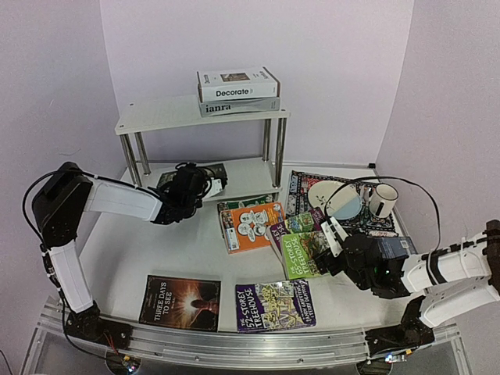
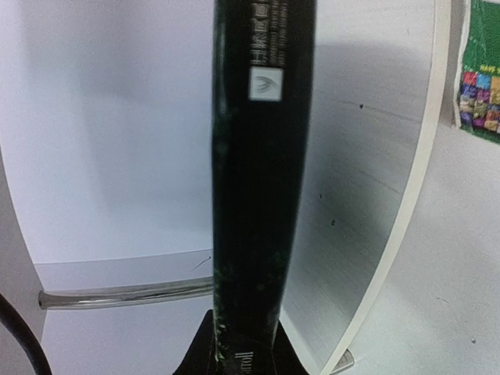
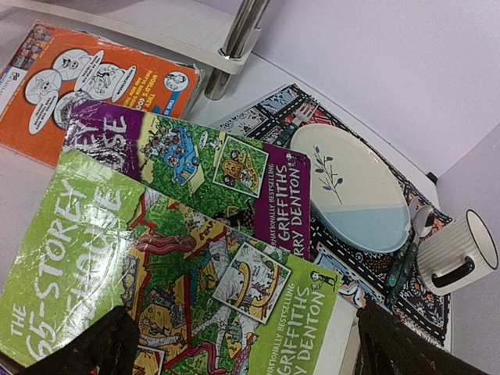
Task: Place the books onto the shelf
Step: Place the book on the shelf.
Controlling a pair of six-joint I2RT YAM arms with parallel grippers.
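The left tool (image 1: 199, 183) is clenched on a dark book (image 2: 262, 195) at the lower tier of the shelf (image 1: 156, 119). The right tool (image 1: 328, 248) stands released above the green book (image 3: 156, 266) on the surface (image 1: 156, 258).

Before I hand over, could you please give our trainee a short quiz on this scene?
1. True or false: the right gripper is shut.
2. How many books lie on the top tier of the shelf: A one, B two, C four?
3. Fill in: the left gripper holds a dark book at the shelf's ___ tier.
Key: 1 false; 2 B; 3 lower.
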